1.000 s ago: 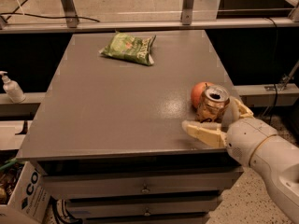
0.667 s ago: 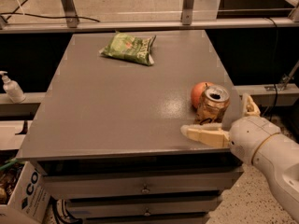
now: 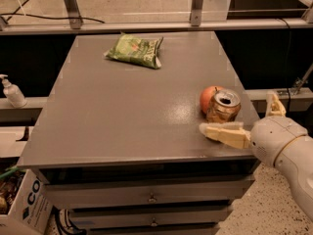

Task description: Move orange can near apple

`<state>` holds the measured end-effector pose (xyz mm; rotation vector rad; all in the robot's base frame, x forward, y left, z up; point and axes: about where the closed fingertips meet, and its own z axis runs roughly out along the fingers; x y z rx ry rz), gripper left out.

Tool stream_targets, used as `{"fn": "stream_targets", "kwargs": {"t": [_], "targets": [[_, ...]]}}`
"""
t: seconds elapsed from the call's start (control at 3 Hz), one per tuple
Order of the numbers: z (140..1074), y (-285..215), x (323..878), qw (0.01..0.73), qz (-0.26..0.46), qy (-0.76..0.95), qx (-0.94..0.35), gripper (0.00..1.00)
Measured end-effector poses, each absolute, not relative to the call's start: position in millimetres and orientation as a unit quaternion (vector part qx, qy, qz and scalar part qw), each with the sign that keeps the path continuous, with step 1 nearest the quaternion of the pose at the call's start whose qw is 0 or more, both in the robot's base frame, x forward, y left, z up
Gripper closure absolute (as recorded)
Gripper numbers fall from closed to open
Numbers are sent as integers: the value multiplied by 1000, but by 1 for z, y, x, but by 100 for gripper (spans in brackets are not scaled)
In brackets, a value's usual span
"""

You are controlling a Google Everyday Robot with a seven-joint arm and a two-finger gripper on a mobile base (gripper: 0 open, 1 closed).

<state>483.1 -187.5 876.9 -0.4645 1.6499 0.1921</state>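
The orange can point(image 3: 223, 106) stands upright near the table's right front edge, touching the red-orange apple point(image 3: 209, 98) just behind it to the left. My gripper point(image 3: 237, 113) is at the table's right front corner, open and empty. One cream finger point(image 3: 222, 132) lies low just in front of the can. The other finger point(image 3: 274, 105) is off the table's right edge, well clear of the can. Neither finger touches the can.
A green crinkled snack bag point(image 3: 135, 50) lies at the back of the grey table point(image 3: 122, 116). A soap dispenser point(image 3: 11, 91) stands on a ledge at the left. A cardboard box point(image 3: 22, 204) sits on the floor at the lower left. Drawers run below the table front.
My gripper has drawn back to the right, away from the can. Its fingers stood on either side of the can before. The can and apple have not moved.
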Motion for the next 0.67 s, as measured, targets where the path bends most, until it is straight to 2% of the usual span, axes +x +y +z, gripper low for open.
{"fn": "stream_targets", "kwargs": {"t": [0.33,0.67], "targets": [[878,-192,485,656,81,723,-202,18],[882,-197,485,661,78,719,-199,41]]}}
